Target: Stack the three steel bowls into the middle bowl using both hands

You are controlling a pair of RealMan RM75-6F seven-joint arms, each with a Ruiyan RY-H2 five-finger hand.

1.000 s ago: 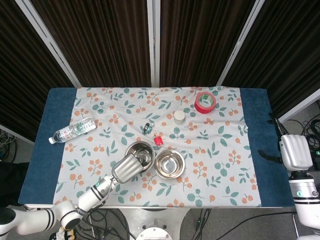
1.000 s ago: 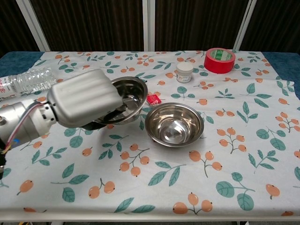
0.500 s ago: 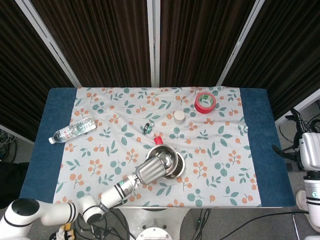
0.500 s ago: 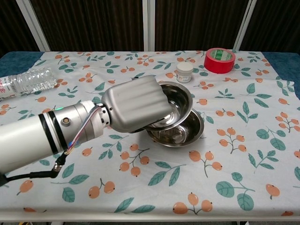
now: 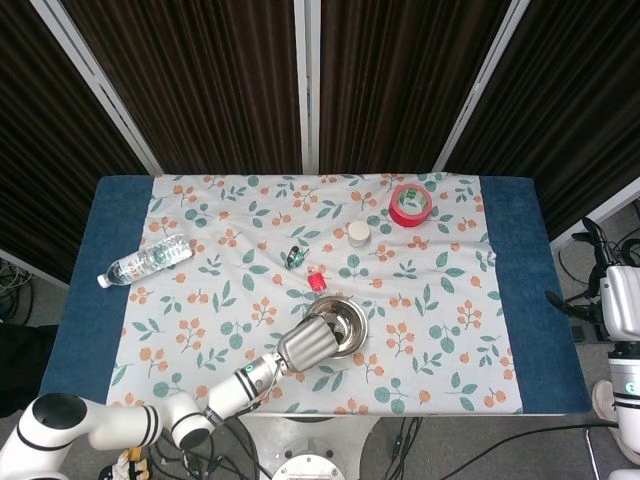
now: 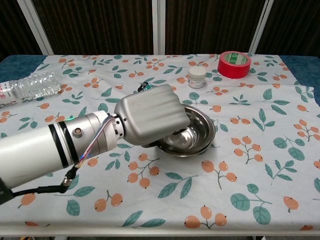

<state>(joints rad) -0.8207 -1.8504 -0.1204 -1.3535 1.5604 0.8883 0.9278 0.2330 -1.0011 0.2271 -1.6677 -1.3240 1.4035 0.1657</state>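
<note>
Dark curtains back the table (image 5: 120, 300), where the left robot hand (image 6: 150, 120) is letting go of one of the steel bowls (image 6: 192, 136) nested at centre, while the right robot hand's (image 5: 622, 315) fingers cannot be made out.

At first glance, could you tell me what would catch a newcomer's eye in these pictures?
The left hand fills the near middle of the table, resting on the rim of the steel bowls, which sit nested on the floral cloth. Behind them, a red tape roll stands out at the far right, and a water bottle lies at the far left edge.
</note>
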